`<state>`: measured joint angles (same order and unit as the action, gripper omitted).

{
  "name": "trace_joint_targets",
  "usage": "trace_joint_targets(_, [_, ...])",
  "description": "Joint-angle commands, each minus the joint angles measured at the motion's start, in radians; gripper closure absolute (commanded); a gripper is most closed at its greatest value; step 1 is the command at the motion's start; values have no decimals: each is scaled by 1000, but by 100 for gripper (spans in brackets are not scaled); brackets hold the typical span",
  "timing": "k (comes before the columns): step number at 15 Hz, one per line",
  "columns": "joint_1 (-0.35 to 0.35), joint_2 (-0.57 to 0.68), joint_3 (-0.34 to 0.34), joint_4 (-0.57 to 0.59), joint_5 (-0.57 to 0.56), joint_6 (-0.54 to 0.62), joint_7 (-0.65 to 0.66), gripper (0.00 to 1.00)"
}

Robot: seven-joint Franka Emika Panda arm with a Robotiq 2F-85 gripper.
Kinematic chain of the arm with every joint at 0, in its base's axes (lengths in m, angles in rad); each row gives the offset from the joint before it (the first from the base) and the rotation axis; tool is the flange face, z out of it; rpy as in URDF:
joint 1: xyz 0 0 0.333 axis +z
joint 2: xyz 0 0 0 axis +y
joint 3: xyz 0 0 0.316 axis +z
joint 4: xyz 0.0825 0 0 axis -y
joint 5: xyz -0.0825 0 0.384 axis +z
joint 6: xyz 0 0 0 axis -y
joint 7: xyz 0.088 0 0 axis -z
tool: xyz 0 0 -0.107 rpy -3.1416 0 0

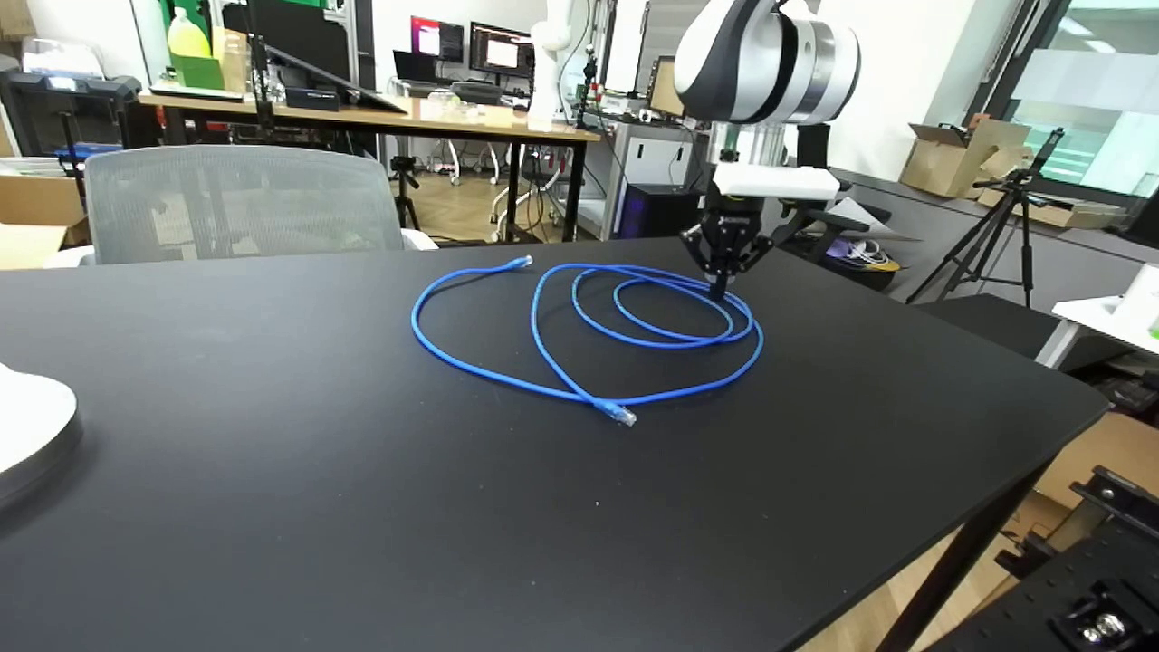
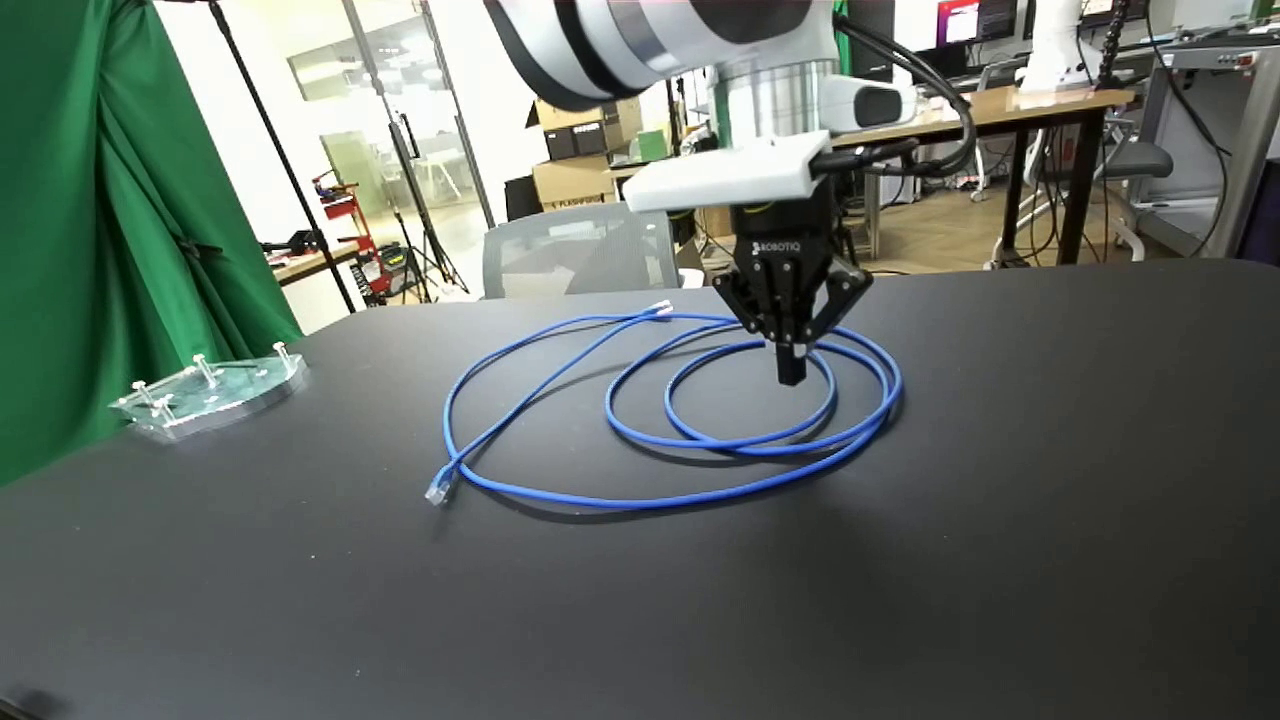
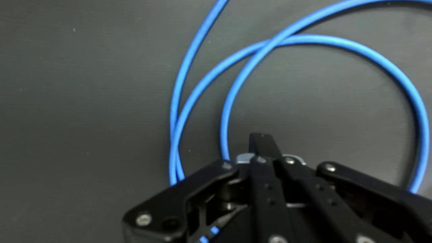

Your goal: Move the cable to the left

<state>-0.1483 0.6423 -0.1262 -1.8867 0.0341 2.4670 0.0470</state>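
The blue cable (image 2: 640, 503) is found on the black table (image 2: 640, 620), laid in loose overlapping loops; of its two ends, the near plug (image 1: 622, 415) lies just past a crossing of strands and the far plug (image 1: 523, 263) near the table's far edge. The gripper (image 2: 791, 368) is positioned over the coil with its fingertips (image 3: 263, 143) together and no cable seen between them; the tips are judged to lie within the innermost loop, close by its strand, though contact with cable or table cannot be confirmed. The leftward move is judged outstanding. If the tips are swept sideways as they stand, the strand may be ridden over through being approached too high, or the surface scraped through excess downward pressure. Because the loops are merely laid over one another, one may be drawn out while the rest is left behind, and a tangle could be tightened at the crossings. The far plug could be trailed over the far edge, beyond which a mesh chair (image 1: 244, 199) is noted. To the left in both exterior views, bare table is seen beside the coil; farther that way, in an exterior view, a transparent plate (image 2: 225, 400) with upright bolts is recorded, on which a plug could be snagged. Which direction is meant by left cannot be settled from the camera angles.
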Motion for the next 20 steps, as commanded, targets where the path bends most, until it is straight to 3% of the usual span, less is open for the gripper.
trace_joint_targets(1, [40, -89, 12, -58, -45, 58, -33, 100])
trace_joint_targets(2, [52, -97, 11, -61, -51, 67, -24, 100])
trace_joint_targets(3, [63, -103, 6, -64, -59, 70, -9, 74])
trace_joint_targets(5, [69, -114, -6, -82, -53, 85, 22, 67])
trace_joint_targets(15, [22, -102, -44, -142, -43, 78, 16, 1])
trace_joint_targets(20, [15, -62, -35, -95, -26, 18, 25, 0])
